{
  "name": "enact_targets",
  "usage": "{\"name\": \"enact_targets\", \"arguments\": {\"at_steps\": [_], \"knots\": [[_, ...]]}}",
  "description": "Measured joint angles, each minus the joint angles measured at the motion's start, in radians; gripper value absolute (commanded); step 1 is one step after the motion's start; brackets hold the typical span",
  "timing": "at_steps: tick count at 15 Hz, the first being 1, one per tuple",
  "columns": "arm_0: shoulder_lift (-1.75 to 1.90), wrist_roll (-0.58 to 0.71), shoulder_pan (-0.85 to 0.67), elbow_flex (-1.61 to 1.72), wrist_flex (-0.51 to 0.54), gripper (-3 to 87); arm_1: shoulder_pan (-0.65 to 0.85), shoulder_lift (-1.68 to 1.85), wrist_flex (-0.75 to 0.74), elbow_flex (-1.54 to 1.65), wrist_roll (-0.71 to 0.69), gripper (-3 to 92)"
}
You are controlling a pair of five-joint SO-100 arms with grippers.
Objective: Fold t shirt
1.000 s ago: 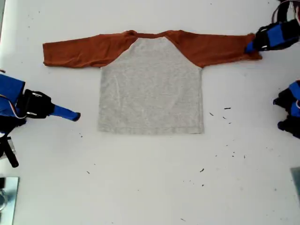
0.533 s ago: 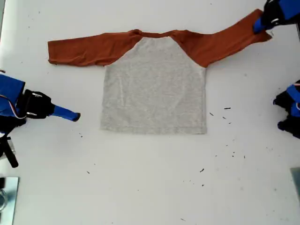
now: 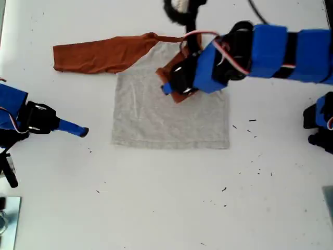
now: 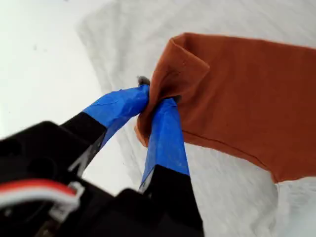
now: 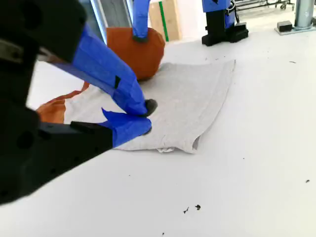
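Note:
The t shirt (image 3: 151, 117) lies flat on the white table, with a grey body and rust-orange sleeves. One sleeve (image 3: 99, 52) stretches toward the exterior view's left. The other sleeve (image 4: 237, 89) is pulled over the grey body, and my first gripper (image 3: 169, 88) (image 4: 155, 98) is shut on its cuff, above the shirt's middle. My second gripper (image 3: 83, 129) (image 5: 144, 117) rests low at the exterior view's left, beside the shirt's hem corner. It is shut on nothing. The second wrist view shows the held sleeve (image 5: 140, 47) bunched above the grey cloth (image 5: 197, 94).
A blue-and-black arm base (image 3: 321, 122) stands at the exterior view's right edge. A metal plate (image 3: 8, 219) sits at that view's lower left corner. Cables (image 3: 179, 10) hang over the top edge. Small dark specks (image 3: 252, 121) dot the table.
My first gripper has carried the sleeve from the exterior view's upper right across onto the grey body. The shirt shifted slightly toward that view's right. My second arm has not moved.

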Motion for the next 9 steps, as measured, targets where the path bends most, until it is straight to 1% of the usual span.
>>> {"name": "enact_targets", "arguments": {"at_steps": [2,4,5,6,7,8,9], "knots": [[0.0,0.0,0.0,0.0,0.0,-0.3,-0.058,-0.06,-0.011,-0.078,0.025,31.0],[0.0,0.0,-0.009,0.0,0.0,0.5,-0.067,-0.057,0.046,-0.083,0.043,31.0],[0.0,0.0,-0.02,0.0,0.0,2.5,-0.064,-0.021,0.081,-0.037,0.048,29.9],[0.0,0.0,-0.028,0.0,0.0,1.3,-0.061,0.034,0.112,0.025,0.048,29.0],[0.0,-0.005,-0.034,0.0,0.0,2.3,-0.052,0.1,0.166,0.095,0.048,28.8],[0.0,-0.017,-0.028,0.0,0.0,4.6,-0.028,0.183,0.207,0.209,0.044,27.2],[0.0,-0.035,-0.026,0.0,0.0,4.1,0.003,0.284,0.21,0.367,0.044,18.9]]}}
